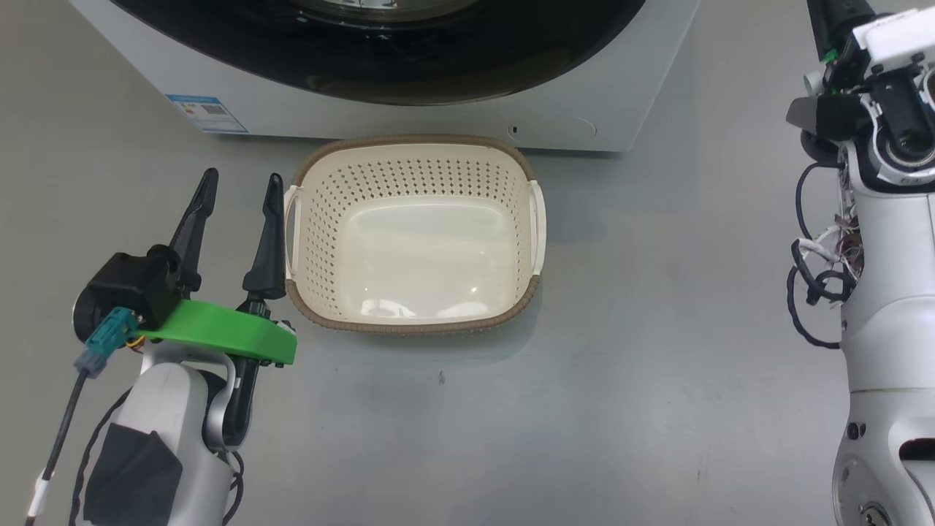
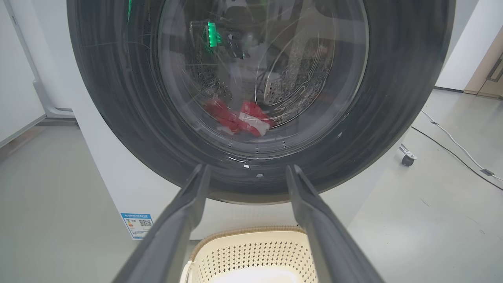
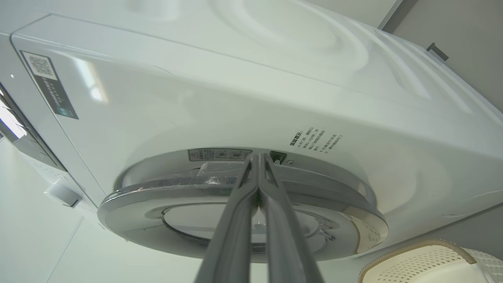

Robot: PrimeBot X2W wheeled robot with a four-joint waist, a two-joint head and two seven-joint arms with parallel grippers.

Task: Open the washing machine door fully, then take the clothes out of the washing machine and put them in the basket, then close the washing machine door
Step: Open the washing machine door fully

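Left tool (image 1: 242,177) spread wide beside basket (image 1: 416,139); right tool (image 3: 259,156) pinched closed at washing machine door (image 3: 157,193).

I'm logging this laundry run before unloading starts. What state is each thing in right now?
washing machine door: slightly open, its edge standing off the front of the washing machine.
clothes: inside the drum, behind the door.
basket: empty, upright.
left gripper: open, holding nothing.
right gripper: shut, tips at the door's edge.

Head view looks down; wrist views face the washing machine (image 2: 110,177) closely — all share the basket (image 1: 416,140) (partly).
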